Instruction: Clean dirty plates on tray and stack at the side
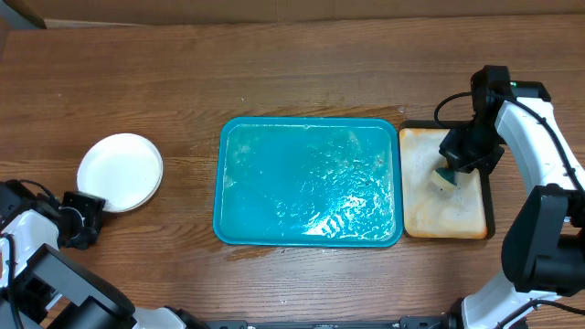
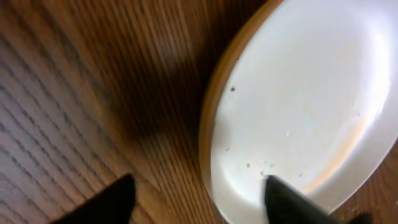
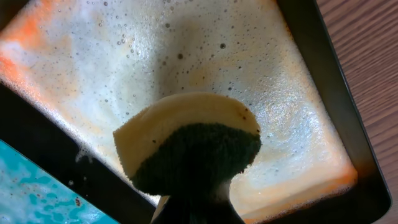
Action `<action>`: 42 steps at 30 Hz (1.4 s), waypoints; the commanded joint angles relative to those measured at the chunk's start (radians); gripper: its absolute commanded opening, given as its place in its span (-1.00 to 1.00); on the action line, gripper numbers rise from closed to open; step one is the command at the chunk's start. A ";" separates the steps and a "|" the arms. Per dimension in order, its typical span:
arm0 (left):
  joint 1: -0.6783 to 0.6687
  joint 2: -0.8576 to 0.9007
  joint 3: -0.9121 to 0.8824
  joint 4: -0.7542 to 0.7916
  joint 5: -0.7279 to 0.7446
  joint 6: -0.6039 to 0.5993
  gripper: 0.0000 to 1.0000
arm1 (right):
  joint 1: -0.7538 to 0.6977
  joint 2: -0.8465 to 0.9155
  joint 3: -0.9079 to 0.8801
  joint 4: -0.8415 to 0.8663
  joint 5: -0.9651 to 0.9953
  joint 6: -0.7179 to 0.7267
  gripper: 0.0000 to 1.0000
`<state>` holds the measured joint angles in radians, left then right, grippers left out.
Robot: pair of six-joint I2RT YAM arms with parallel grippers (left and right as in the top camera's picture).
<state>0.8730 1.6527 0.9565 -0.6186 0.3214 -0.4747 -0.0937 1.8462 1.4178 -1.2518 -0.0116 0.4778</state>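
Sponge (image 3: 186, 149) gripped in my right tool (image 1: 454, 163) over black tray (image 3: 323, 74); left tool (image 2: 199, 202) open, straddling rim of plates (image 2: 298, 106).

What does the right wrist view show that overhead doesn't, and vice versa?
Right wrist only: soap bubbles in the small black-rimmed orange-stained tray, and the dark green scrub face of the yellow sponge. Overhead only: the round white plates stacked by the left gripper, and the large teal-blue plastic tray whole. Both: that sponge held by the right gripper over the small tray.
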 commanded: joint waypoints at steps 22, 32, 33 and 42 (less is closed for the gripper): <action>-0.523 -0.173 0.024 -0.028 0.069 0.133 0.63 | 0.001 -0.119 0.083 0.004 0.021 -0.112 -0.92; -0.837 -0.149 0.024 -0.075 0.061 0.274 0.93 | 0.010 -0.156 0.051 0.028 -0.383 -0.536 -0.92; -0.850 -0.149 0.024 -0.077 0.061 0.280 0.94 | 0.010 -0.156 0.039 0.029 -0.399 -0.556 -0.92; -0.879 -0.149 0.024 -0.076 0.061 0.316 0.99 | 0.002 -0.156 -0.109 0.002 0.031 -0.173 -0.92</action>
<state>-0.0025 1.4906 0.9649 -0.6926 0.3866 -0.2016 -0.0895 1.7027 1.3449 -1.2457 -0.1829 0.1394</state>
